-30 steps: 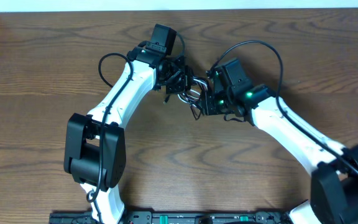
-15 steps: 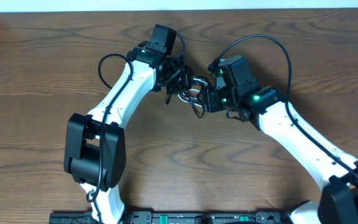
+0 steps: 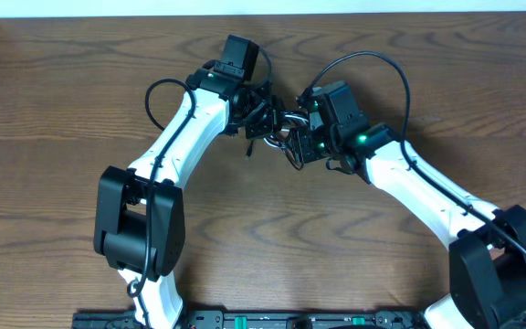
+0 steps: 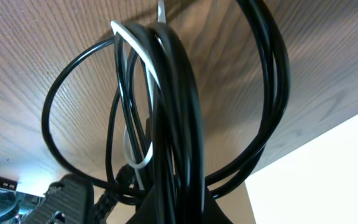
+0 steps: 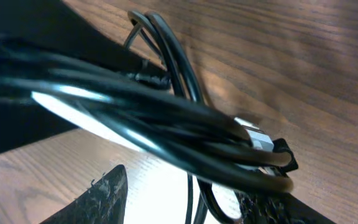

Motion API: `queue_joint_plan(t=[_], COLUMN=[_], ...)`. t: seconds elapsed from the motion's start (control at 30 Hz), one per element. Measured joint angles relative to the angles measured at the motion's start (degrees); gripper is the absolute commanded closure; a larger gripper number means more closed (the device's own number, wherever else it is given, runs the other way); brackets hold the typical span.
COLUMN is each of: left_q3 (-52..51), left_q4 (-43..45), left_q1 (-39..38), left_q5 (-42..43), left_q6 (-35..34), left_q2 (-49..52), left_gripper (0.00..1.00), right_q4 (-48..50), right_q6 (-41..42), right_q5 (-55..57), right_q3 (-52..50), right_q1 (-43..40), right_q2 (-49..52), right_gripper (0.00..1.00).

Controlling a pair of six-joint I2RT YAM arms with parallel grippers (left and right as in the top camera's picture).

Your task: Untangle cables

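The cables hang as one tangled bundle (image 3: 282, 132) between my two grippers above the table's middle back. In the left wrist view several black cable loops (image 4: 173, 93) run with a thin white cable (image 4: 128, 37) threaded among them. My left gripper (image 3: 261, 122) is shut on the bundle, and its fingers (image 4: 179, 208) pinch the black strands at the bottom of that view. My right gripper (image 3: 298, 143) is at the bundle's right side. Its fingers (image 5: 98, 199) stand apart, with black loops (image 5: 166, 118) passing over and between them and a silver plug end (image 5: 258, 138) showing.
The wooden table (image 3: 62, 183) lies under both arms. The arms' own thick black wires arch up behind each wrist (image 3: 373, 66). A white wall edge (image 3: 263, 7) runs along the back, and a black rail (image 3: 272, 320) along the front.
My right gripper has shifted slightly up and left, closer to the left gripper, bunching the bundle. The left arm has held still.
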Motion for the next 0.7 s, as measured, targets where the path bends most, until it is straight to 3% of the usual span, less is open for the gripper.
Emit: queue_joint_plan(t=[0.3, 0.4, 0.43, 0.5, 0.7], left_q3=[0.0, 0.0, 0.0, 0.0, 0.0], left_q4=[0.0, 0.0, 0.0, 0.0, -0.7], left_q1=[0.0, 0.0, 0.0, 0.0, -0.1], left_q5=[0.8, 0.8, 0.8, 0.8, -2.6], left_q6=[0.0, 0.0, 0.0, 0.0, 0.1], left_q2=[0.0, 0.0, 0.0, 0.0, 0.0], left_gripper=[0.92, 0.93, 0.93, 0.93, 0.93], right_q4=[1.2, 2.4, 2.6, 2.9, 0.0], right_q6=[-2.4, -3.0, -3.0, -3.3, -2.5], right_q5=[3.8, 5.5, 5.8, 6.1, 3.9], right_q3=[0.0, 0.0, 0.0, 0.0, 0.0], right_q1=[0.0, 0.0, 0.0, 0.0, 0.0], right_q2=[4.2, 5.1, 5.2, 5.2, 4.9], right_gripper=[0.51, 0.62, 0.69, 0.95, 0.99])
